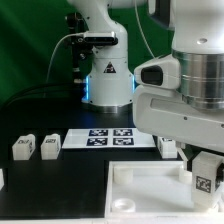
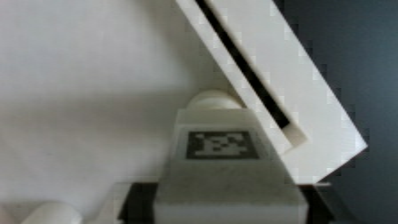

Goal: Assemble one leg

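Observation:
My gripper (image 1: 205, 172) is shut on a leg (image 1: 204, 183), a small white block with a black-and-white tag. It holds the leg over the right corner of the large white square panel (image 1: 140, 195) in the exterior view. In the wrist view the leg (image 2: 222, 150) sits between the dark fingers (image 2: 150, 205) of the gripper (image 2: 222, 208), tag facing the camera. Its rounded end lies against the panel's raised rim (image 2: 267, 70). Whether it sits in a socket is hidden.
Two loose legs (image 1: 22, 147) (image 1: 48, 146) stand at the exterior view's left and another (image 1: 168, 146) behind the panel. The marker board (image 1: 110, 137) lies between them. The robot's base (image 1: 108, 80) stands at the back.

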Robot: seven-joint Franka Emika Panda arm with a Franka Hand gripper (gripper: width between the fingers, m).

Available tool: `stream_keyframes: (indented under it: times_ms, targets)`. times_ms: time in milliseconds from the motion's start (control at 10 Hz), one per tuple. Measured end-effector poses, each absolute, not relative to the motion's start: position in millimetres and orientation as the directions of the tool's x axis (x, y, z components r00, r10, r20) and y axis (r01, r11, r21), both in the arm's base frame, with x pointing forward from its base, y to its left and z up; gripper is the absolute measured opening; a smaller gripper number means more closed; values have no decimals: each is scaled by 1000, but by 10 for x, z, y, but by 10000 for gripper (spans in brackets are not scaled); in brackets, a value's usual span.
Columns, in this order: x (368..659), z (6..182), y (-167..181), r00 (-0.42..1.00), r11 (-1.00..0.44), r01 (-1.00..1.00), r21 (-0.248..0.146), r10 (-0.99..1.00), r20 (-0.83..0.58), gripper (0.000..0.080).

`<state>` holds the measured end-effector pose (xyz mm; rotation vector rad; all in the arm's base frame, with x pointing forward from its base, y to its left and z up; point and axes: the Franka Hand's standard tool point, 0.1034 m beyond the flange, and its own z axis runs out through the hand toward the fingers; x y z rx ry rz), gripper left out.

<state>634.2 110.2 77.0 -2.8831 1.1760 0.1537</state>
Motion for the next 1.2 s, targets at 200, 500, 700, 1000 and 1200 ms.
stream_keyframes:
  times_ms: [200, 500, 700, 1000, 1200]
  targets:
    - [6396, 746, 1099, 450, -453, -892, 13, -889, -91, 293]
    - [6321, 730, 1194, 36, -28, -997, -77, -995, -96, 294]
    - [6285, 729, 1260, -235, 259, -957, -133, -957, -170, 294]
    - [6286, 729, 1277, -201, 225, -965, -137, -965, -171, 473]
    - [6234, 736, 1301, -24, 40, -994, -104, -987, -158, 606]
